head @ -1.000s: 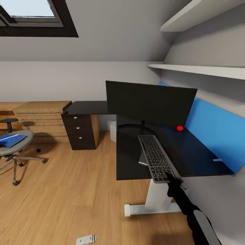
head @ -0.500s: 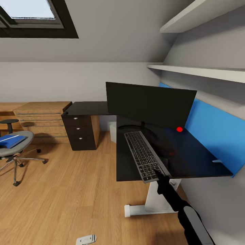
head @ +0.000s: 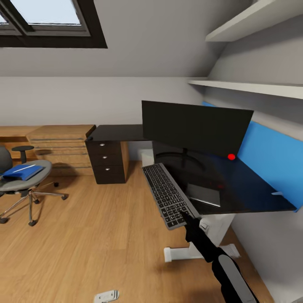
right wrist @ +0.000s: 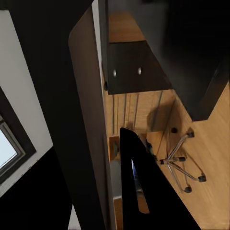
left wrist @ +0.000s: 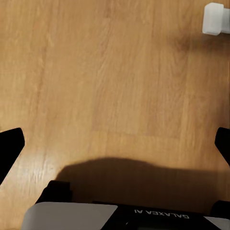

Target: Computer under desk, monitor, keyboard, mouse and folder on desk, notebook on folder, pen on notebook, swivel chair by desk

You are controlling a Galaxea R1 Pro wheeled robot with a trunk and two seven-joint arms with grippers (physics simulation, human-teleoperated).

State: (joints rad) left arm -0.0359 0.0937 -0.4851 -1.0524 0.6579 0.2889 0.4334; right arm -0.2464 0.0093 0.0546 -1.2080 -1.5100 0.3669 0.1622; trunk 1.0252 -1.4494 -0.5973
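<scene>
The silver-grey keyboard (head: 167,193) hangs tilted in the air, mostly out past the left edge of the black desk (head: 248,189), with my right gripper (head: 184,215) shut on its near end. In the right wrist view the keyboard (right wrist: 88,124) shows edge-on beside a dark finger (right wrist: 143,191). The monitor (head: 197,129) stands on the desk. A pale box, the computer (head: 147,157), shows under the desk. At the far left, the blue folder (head: 23,172) with a white pen (head: 26,167) on it lies on the swivel chair (head: 29,185). My left gripper (left wrist: 115,143) is open above the floor.
A flat grey rectangle (head: 204,195) lies on the desk near its front edge. A dark drawer unit (head: 107,167) and low light-wood cabinets (head: 63,145) line the back wall. A small white object (head: 106,296) lies on the wood floor. Shelves (head: 252,87) hang above the desk.
The head view has shifted, sliding the scene right. My right gripper has carried the keyboard leftward off the desk's top, uncovering the flat grey rectangle.
</scene>
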